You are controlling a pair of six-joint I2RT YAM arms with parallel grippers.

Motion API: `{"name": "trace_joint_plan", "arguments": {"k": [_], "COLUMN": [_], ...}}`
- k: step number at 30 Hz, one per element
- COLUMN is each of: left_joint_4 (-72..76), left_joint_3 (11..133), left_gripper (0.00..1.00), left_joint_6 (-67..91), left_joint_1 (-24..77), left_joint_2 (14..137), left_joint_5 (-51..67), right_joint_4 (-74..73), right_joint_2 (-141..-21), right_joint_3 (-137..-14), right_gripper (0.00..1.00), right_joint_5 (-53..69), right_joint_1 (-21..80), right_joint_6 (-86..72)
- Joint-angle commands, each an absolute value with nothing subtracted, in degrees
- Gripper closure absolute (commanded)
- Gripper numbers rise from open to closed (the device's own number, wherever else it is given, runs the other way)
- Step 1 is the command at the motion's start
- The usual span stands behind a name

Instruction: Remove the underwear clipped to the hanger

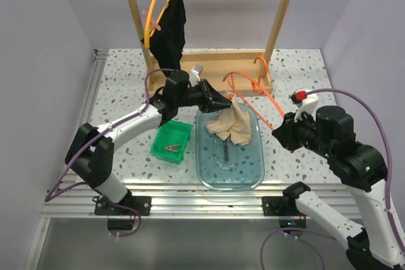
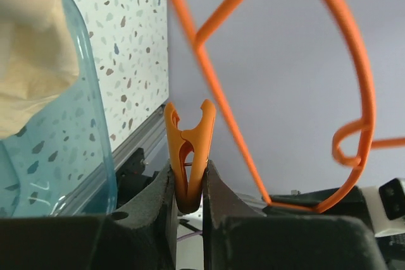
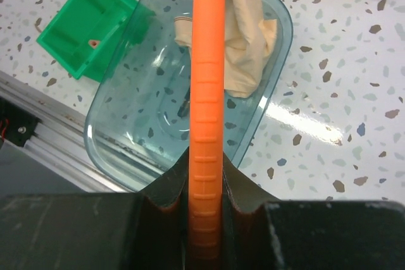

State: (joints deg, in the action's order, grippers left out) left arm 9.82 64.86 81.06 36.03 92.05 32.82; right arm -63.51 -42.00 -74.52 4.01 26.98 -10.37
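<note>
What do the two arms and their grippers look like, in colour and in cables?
The left arm and right arm have white links and black joints. A purple cable loops along each. The right arm carries a small red and white part near its wrist. The left gripper and right gripper have matte black fingers.

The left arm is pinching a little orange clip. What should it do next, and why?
Probably carry the clip over to the green bin and open the fingers there. The left gripper is shut on the clip, which holds no cloth. The beige underwear sits in the clear tub, and another clip lies in that bin.
</note>
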Motion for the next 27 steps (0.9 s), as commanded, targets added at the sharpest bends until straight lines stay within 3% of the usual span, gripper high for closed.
{"name": "trace_joint_plan", "arguments": {"k": [1,4,7,8,11,16,25,27], "left_joint_4": [4.07,-9.54,-29.66,-38.67,-47.34,-51.94,-46.15,-45.53], "left_joint_3": [66.35,68.02,69.61,69.00,63.74,55.83,52.64,53.52], "left_gripper": [1.00,1.00,1.00,1.00,1.00,1.00,1.00,0.76], "left_joint_6": [72.18,59.98,46.35,44.23,39.64,38.06,34.63,33.84], "left_joint_1": [35.95,36.12,36.12,36.04,35.95,35.86,35.86,35.86], "left_joint_2": [87.10,83.68,78.41,76.92,70.77,67.50,74.00,75.23], "left_joint_5": [35.32,34.46,22.10,12.66,0.38,-6.59,-8.43,-8.61], "right_joint_4": [-63.19,-63.28,-62.93,-62.58,-61.62,-60.03,-55.73,-54.67], "right_joint_2": [-42.71,-42.45,-42.10,-42.10,-42.36,-43.42,-47.81,-49.04], "right_joint_3": [-74.18,-73.48,-72.86,-72.77,-72.16,-72.25,-75.58,-76.55], "right_gripper": [1.00,1.00,1.00,1.00,1.00,1.00,1.00,1.00], "right_joint_5": [-1.22,-2.28,-2.90,-3.68,-4.31,-4.66,-4.66,-5.01], "right_joint_1": [26.98,26.89,26.98,26.98,26.90,26.90,26.98,26.90], "right_joint_6": [-10.55,-11.42,-12.39,-12.57,-13.36,-14.32,-14.94,-15.03]}}
